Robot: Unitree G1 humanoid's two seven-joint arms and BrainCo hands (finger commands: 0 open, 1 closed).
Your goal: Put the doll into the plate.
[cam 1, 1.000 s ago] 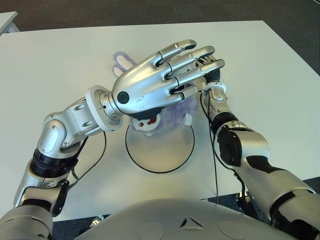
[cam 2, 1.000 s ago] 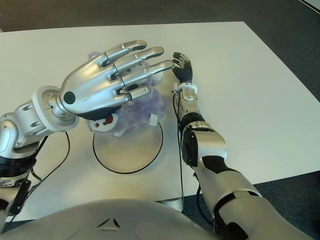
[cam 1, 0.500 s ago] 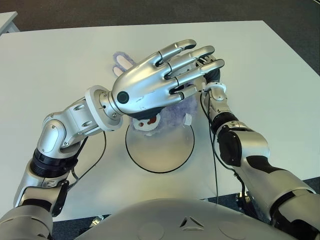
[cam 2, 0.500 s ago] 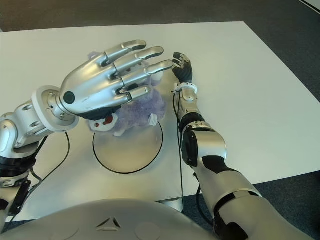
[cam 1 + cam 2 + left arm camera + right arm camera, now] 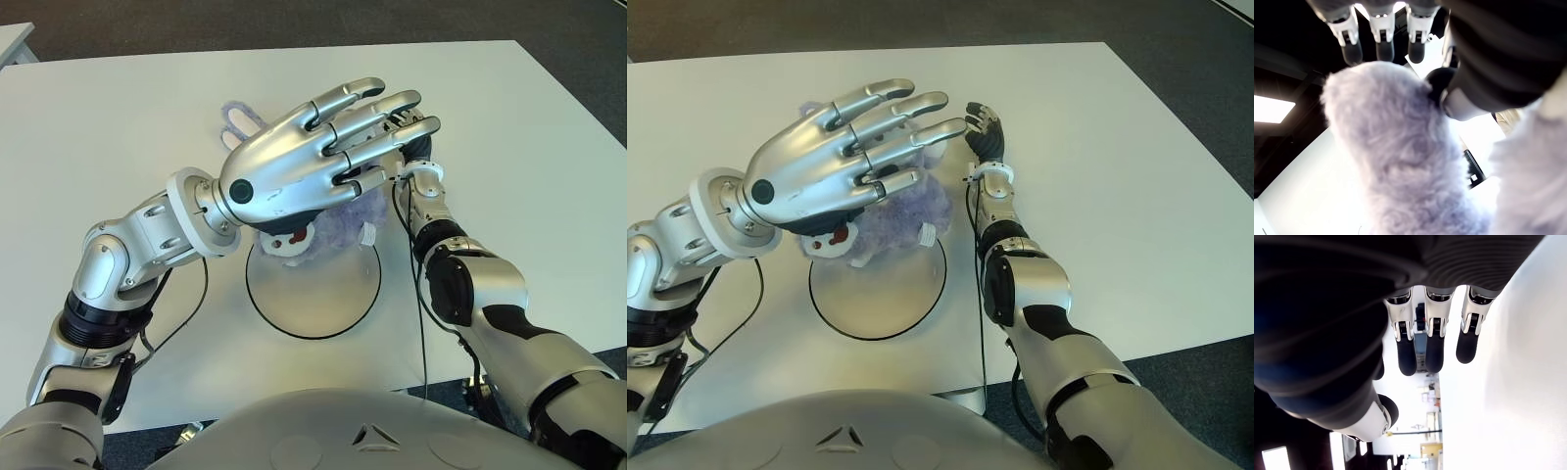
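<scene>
One white plate [image 5: 313, 294] holding the purple doll [image 5: 892, 220] at its far edge, left hand [image 5: 304, 171] spread above, right hand [image 5: 988, 132] relaxed, empty.

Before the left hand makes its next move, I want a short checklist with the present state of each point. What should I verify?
1. Left hand is over the doll, fingers spread: ok.
2. Left hand grasps the doll: not ok; in the left wrist view the fingertips are straight and, like the thumb, near the fur.
3. Doll fully inside the plate: not ok; it lies at the far rim, partly on the table.
4. Near part of the plate is bare: ok.
5. Right hand holds nothing, right of the doll: ok.
6. Contact between the left palm and the doll: cannot tell.
</scene>
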